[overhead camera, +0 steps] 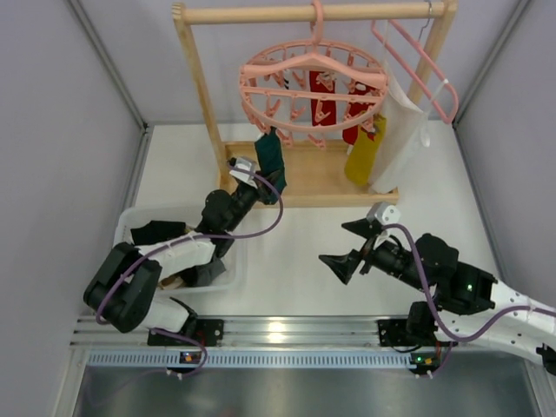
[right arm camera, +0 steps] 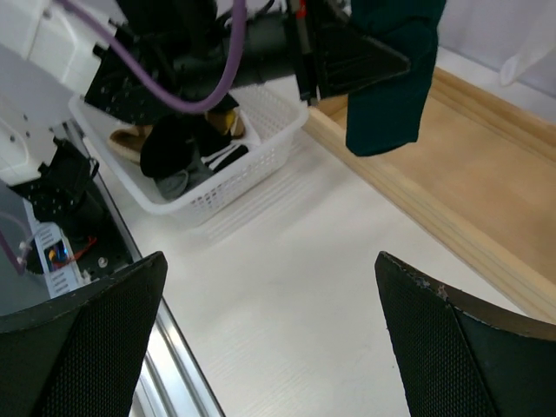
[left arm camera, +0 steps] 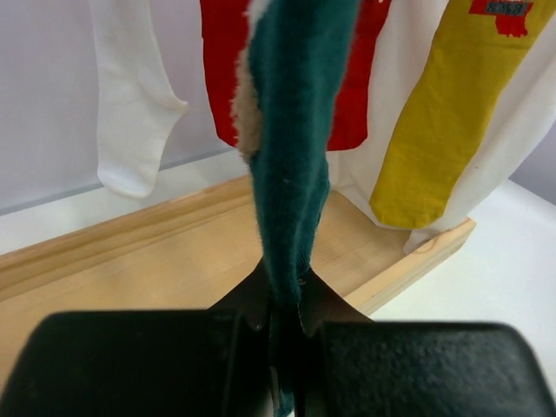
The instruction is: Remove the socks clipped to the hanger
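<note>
Task partly done. The basket (right arm camera: 252,156), upper left of the right wrist view, already holds several socks (right arm camera: 187,148). Left pincer (left arm camera: 282,304) is pinching the lower end of the teal sock (left arm camera: 295,130), which appears to hang from the hanger (overhead camera: 313,82) at top centre of the overhead view, not yet released. Right pincer (overhead camera: 347,248) is spread over the worktop (overhead camera: 295,261), holding nothing. Red socks (overhead camera: 321,95) and a mustard sock (overhead camera: 365,152) are left on the clips
</note>
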Robot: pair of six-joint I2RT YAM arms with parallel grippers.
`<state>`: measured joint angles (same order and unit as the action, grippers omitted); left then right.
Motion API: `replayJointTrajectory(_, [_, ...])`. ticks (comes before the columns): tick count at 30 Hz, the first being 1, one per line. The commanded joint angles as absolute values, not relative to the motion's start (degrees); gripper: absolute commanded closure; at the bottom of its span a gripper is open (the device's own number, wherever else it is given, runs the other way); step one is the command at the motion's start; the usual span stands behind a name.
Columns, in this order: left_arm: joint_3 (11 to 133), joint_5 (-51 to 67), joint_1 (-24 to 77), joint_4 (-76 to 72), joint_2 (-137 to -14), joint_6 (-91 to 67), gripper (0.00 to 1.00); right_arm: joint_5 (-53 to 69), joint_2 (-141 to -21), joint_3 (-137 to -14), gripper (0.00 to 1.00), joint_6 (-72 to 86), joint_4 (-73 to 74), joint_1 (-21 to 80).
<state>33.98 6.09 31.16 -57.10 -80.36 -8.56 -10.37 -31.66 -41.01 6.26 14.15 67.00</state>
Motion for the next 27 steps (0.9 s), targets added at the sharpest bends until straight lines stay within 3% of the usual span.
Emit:
replayJointTrajectory(1, [32.7, -6.9, 38.4, -62.2, -77.2, -5.5, 1.00, -17.4, -29.7, -45.6, 0.01, 9.4, 11.1, 66.6])
replayJointTrajectory(9, [35.3, -32.2, 56.6, -62.2, -77.5, 3.9, 1.00, -33.6, -30.8, -58.6, 0.01, 12.3, 17.7, 66.6])
replayJointTrajectory(15, [44.5, -49.4, 66.4, -62.2, -86.0, 13.1, 1.00, -41.5, -43.5, -79.2, 0.02, 11.1, 32.7, 66.5])
replayJointTrajectory(22, [54.1, -56.0, 73.8, -62.2, -95.5, 22.8, 1.00, -46.6, -68.4, -106.7, 0.10, 6.7, 48.4, 66.5])
replayJointTrajectory(27, [59.1, -57.0, 76.5, -62.2, -98.9, 26.7, 1.00, -47.5, -79.6, -117.1, 0.19, 3.4, 51.9, 66.4])
